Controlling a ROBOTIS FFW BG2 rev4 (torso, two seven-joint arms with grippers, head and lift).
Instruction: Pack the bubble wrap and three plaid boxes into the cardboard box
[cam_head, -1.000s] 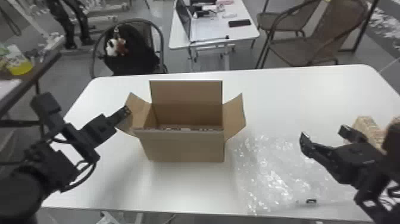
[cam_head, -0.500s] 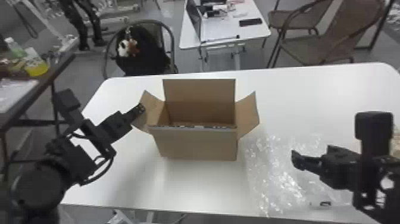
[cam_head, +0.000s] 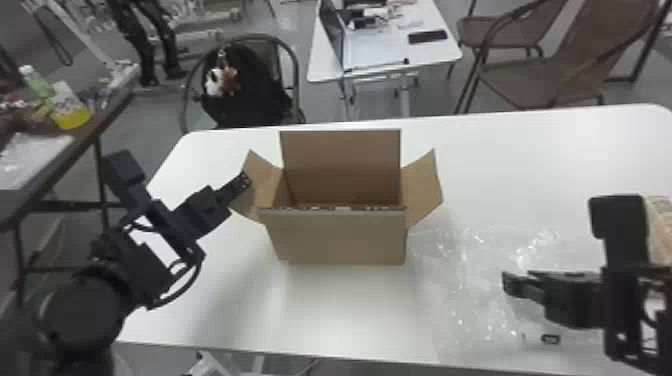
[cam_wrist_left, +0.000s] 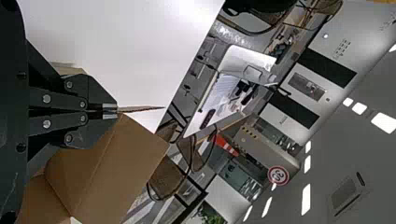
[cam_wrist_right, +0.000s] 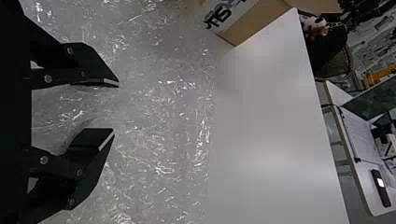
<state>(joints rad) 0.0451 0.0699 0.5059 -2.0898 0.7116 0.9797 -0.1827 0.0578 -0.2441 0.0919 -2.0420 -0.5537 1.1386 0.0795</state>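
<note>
The cardboard box stands with raised flaps on the table. My left gripper is at its left flap; in the left wrist view the left gripper is shut on the edge of that flap. Clear bubble wrap lies spread to the right of the box. Over the wrap is my right gripper; in the right wrist view the right gripper stands open, with bubble wrap behind and beyond its parted fingers. A plaid box is partly hidden behind the right arm.
The white table has its far edge just behind the box. A small dark object lies near the front edge at the right. Beyond the table are a chair with a black bag and brown chairs.
The right arm has turned and shifted, its fingers now pointing left over the bubble wrap. The head view has panned slightly. The left gripper keeps its place at the flap.
</note>
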